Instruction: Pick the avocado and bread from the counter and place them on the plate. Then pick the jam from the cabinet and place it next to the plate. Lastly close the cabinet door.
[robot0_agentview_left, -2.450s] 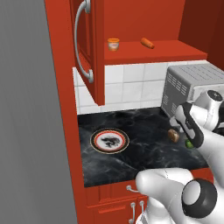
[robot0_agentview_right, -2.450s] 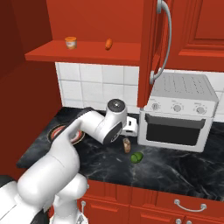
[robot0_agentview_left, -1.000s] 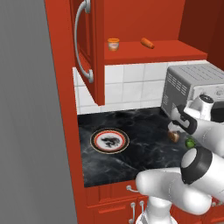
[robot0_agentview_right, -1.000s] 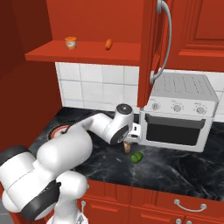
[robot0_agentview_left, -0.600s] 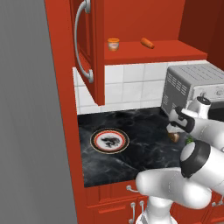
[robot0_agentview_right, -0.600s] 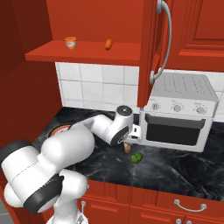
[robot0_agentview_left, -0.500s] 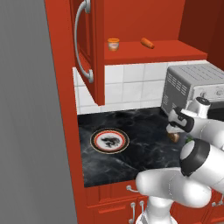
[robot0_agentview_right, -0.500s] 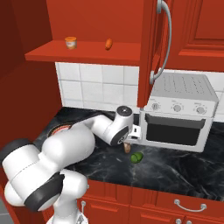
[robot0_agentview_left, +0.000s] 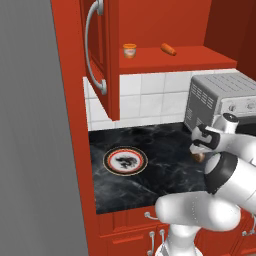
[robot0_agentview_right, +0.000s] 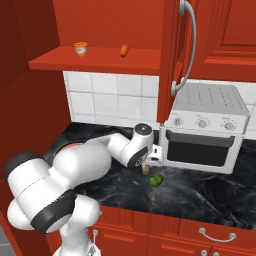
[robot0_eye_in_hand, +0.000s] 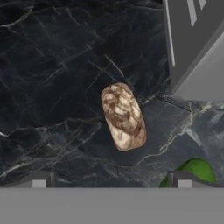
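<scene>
Change: the arm has been lowering toward the bread beside the toaster oven (robot0_agentview_right: 202, 130) across the last couple of seconds, and the gripper (robot0_agentview_right: 148, 163) is now sitting low over the bread (robot0_eye_in_hand: 123, 116); I judge the approach is nearly over and the grasp is coming next
Tool: jaws are standing fully apart and holding nothing; the two tips are rising at the bottom of the hand view, one on each side of the bread
Bread: lying on the counter (robot0_agentview_left: 165, 170) just in front of the oven's left corner, untouched
Avocado: the avocado (robot0_agentview_right: 156, 179) is resting on the counter just beside the bread, on the side toward the counter's front edge; it is peeking in beside one fingertip in the hand view
Plate: the plate (robot0_agentview_left: 125, 160) is sitting bare, well apart from the oven, toward the open cabinet door (robot0_agentview_left: 98, 55)
Jam: the jam (robot0_agentview_left: 129, 50) is waiting on the cabinet shelf above and left of the oven, with a carrot-like item (robot0_agentview_left: 168, 48) nearer the oven
Task meaning: nothing is placed yet; I take the bread as the first pick
Views: the hand view is giving the bread's long axis and crust clearly; the right base view is showing the avocado whole, while the left base view is showing the plate whole
</scene>
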